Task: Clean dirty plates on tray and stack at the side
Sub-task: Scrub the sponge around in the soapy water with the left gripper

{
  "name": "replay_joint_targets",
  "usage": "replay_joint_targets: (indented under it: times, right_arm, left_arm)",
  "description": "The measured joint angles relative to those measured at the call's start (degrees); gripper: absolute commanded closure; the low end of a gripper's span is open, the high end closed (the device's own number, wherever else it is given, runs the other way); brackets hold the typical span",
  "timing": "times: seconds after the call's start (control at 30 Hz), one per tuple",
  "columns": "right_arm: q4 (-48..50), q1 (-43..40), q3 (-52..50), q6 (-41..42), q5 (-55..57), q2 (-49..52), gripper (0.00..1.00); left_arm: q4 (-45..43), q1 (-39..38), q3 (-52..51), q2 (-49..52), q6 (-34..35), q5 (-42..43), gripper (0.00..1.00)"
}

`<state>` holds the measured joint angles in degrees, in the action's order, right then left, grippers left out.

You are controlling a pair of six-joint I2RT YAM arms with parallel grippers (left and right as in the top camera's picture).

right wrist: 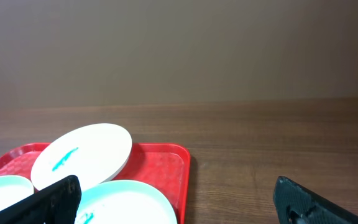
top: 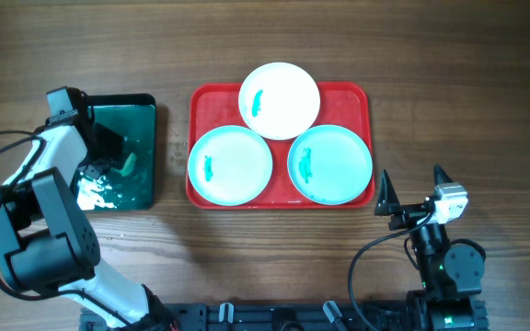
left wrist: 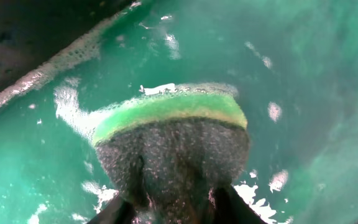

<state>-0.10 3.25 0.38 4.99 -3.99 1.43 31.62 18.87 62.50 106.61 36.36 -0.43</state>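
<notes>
Plates: all three lie on the red tray [top: 199, 103] at mid-table, each marked with a small teal smear.
White plate [top: 279, 99]: at the tray's far edge, its rim reaching past the tray's rim. It rests on the other two plates, and the right wrist view shows it tilted.
Turquoise plate [top: 230, 165]: on the tray's side nearest the dark green tray [top: 147, 138]. Its far edge is tucked under the white plate. In the right wrist view about half of it shows at the frame's left edge.
Second turquoise plate [top: 330, 164]: on the side nearest the right gripper [top: 410, 173]. It is cut off by the bottom of the right wrist frame and partly hidden behind a finger.
Left gripper [left wrist: 173, 210]: down in the dark green tray, pinching the sponge [left wrist: 173, 109]. Only the tips of its fingers show at the bottom edge of its own view, and overhead the arm covers part of that tray.
Sponge: green over a yellow layer, its dark scouring face toward the camera, ringed by foam [left wrist: 67, 102] and greenish water. Whether it touches the tray floor cannot be told.
Right gripper: fingers spread wide and holding nothing, over the wooden table [top: 486, 101] just beside the red tray's near corner.
</notes>
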Motion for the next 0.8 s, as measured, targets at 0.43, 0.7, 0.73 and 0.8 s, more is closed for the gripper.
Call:
replay_joint_targets:
  times: [0.43, 0.7, 0.73, 0.8]
  right_arm:
    - [0.0, 0.0, 0.0, 0.0, 0.0, 0.0, 0.00]
    - [0.0, 0.0, 0.0, 0.0, 0.0, 0.0, 0.00]
    - [0.0, 0.0, 0.0, 0.0, 0.0, 0.0, 0.00]
    - [0.0, 0.0, 0.0, 0.0, 0.0, 0.0, 0.00]
  left_arm:
    - [-0.1, 0.0, 0.1, -0.7, -0.2, 3.1, 0.39]
    - [1.2, 0.0, -0.3, -0.5, -0.1, 5.0, 0.96]
    - [1.3, 0.0, -0.3, -0.4, -0.2, 5.0, 0.96]
    - [1.5, 0.0, -0.3, -0.4, -0.1, 4.8, 0.96]
